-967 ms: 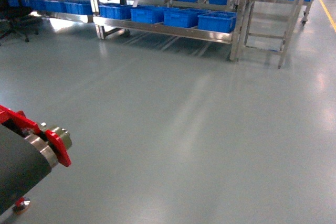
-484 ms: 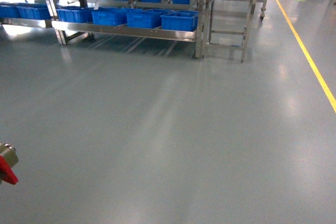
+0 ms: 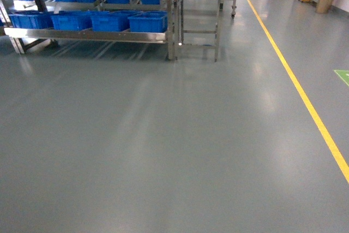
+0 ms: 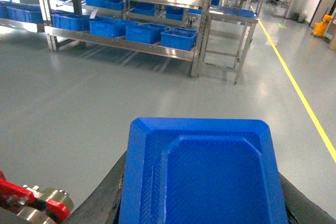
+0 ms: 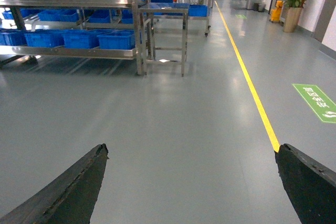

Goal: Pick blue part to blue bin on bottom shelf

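Head view: a grey floor (image 3: 163, 145) stretches toward a stainless-steel rack at upper left, whose bottom shelf (image 3: 87, 34) carries a row of blue bins (image 3: 112, 21) behind a shiny flat front rail; neither arm appears in this view. Just beside the rack's right end stands a small steel worktop (image 3: 199, 20) on thin legs, and a yellow line (image 3: 297, 88) runs along the floor at right, well apart from the rack. Left wrist view: the blue part (image 4: 202, 174), a flat tray-like piece with chamfered far corners and a recessed centre, fills the lower middle of the frame and sits between the dark fingers (image 4: 105, 198) of the left end effector (image 4: 202, 203), which is closed on it and holds it above the floor, far from the shelf; a red fitting (image 4: 31, 203) shows at lower left. Right wrist view: the right end effector (image 5: 189, 192) has its two dark fingers (image 5: 68, 190) spread wide with only bare floor between them, gripping nothing; a green floor marking (image 5: 317, 100) lies to the right of the yellow line.
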{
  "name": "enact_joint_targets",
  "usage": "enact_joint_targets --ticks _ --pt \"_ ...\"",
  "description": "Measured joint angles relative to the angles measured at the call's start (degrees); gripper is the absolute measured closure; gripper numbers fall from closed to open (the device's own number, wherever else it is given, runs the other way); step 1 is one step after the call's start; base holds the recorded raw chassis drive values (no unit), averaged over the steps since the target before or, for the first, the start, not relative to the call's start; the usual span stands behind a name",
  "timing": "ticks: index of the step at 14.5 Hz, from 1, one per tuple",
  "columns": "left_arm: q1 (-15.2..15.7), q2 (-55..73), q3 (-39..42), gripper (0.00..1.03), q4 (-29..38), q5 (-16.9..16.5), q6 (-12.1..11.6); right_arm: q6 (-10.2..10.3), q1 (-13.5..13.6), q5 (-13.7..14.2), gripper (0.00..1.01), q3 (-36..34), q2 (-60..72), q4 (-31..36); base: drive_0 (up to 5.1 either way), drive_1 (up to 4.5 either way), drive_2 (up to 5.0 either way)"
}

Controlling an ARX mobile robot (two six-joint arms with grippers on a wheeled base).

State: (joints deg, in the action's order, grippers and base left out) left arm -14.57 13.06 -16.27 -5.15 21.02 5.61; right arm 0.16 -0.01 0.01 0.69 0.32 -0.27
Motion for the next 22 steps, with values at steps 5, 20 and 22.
enact_joint_targets --ticks 5,20,22 --pt "-0.2 0.1 0.0 0.6 -0.1 -0.1 0.0 0.0 0.0 0.1 0.03 0.0 0.0 0.0 -1.1 -1.09 -1.1" --pt "-0.2 0.0 0.0 0.6 0.0 0.0 0.0 0.0 0.0 0.0 0.03 0.0 0.0 -0.1 0.0 3.77 -3.8" --pt "-0.2 0.0 0.0 0.6 -0.1 0.0 0.0 0.0 0.0 0.0 0.03 0.0 0.0 -0.1 0.1 4.18 -4.0"
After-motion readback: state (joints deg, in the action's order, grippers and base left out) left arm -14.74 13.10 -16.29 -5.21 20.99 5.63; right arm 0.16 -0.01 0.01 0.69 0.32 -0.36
